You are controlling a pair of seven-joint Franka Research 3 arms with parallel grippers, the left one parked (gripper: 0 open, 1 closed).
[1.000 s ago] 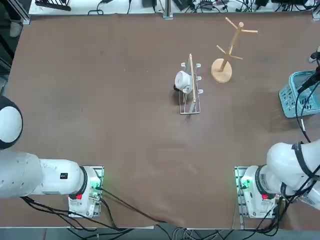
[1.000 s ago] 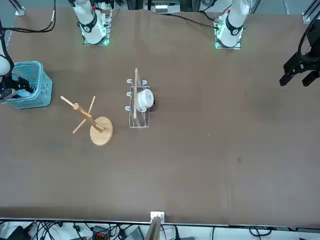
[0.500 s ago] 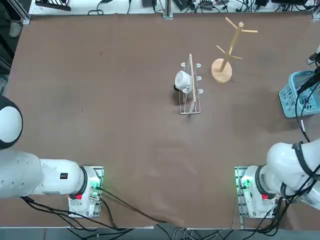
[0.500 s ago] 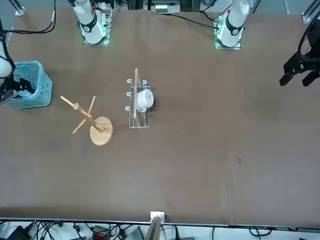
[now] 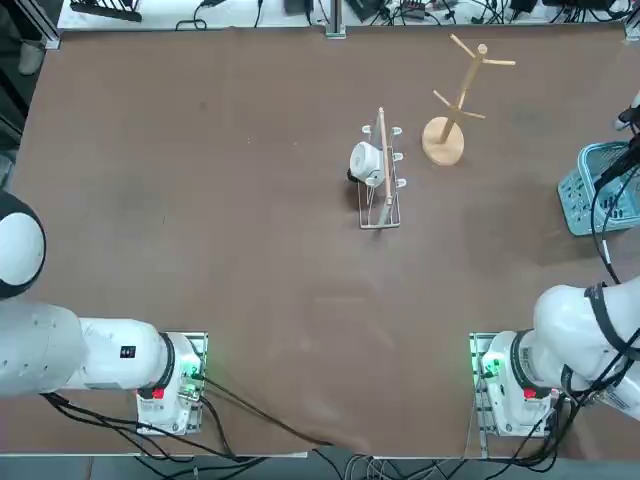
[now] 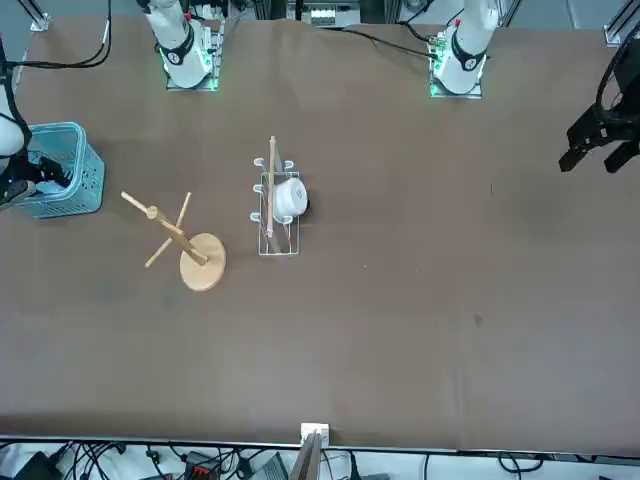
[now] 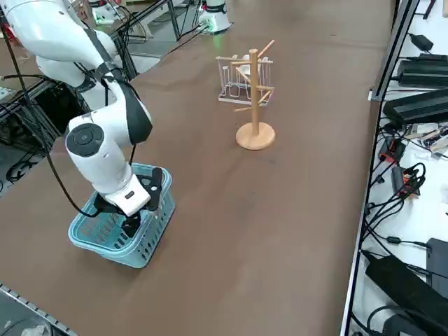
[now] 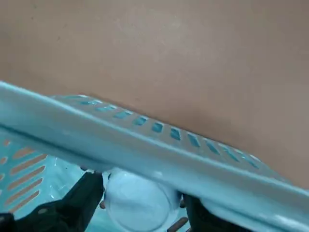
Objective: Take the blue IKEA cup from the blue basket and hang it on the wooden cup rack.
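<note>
Around 3 o'clock on the overhead view there's one blue basket (image 5: 573,204), with the one pale blue cup (image 8: 141,205) inside. The right gripper (image 8: 143,192) is down in there at the cup, but I can't tell if it's actually clamped on. One wooden cup rack (image 5: 443,142) sits between 1 and 2 o'clock. Closer to the middle, one wire rack (image 5: 387,204) has one white cup (image 5: 367,162) on its 9 o'clock side. Tabletop's (image 5: 250,240) plain brown; past 12 o'clock, black cables (image 7: 402,192) clutter a white side table (image 7: 435,203).
</note>
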